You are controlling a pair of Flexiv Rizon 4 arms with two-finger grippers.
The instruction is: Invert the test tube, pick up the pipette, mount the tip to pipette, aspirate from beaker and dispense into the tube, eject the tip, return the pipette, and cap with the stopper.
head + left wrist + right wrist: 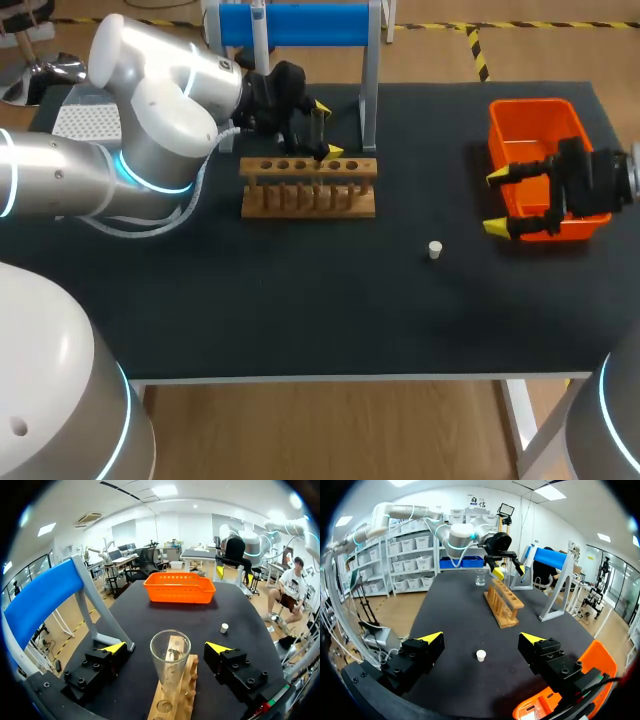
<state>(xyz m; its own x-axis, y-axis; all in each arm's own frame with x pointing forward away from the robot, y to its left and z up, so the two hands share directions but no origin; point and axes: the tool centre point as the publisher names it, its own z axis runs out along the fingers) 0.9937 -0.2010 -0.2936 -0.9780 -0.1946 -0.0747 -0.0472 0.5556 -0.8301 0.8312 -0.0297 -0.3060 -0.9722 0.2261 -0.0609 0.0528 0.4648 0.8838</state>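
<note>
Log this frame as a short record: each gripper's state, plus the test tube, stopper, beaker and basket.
left gripper: open, over the rack, fingers either side of the test tube, not touching it
test tube: upright in wooden rack, mouth up
right gripper: open, empty, beside orange basket
stopper: on the table, apart from both grippers
beaker: on the table beyond the rack

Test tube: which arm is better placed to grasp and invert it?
Left, probably. The left arm has its jaws open either side of the test tube in the wooden rack; the right arm is away at the orange basket.
</note>
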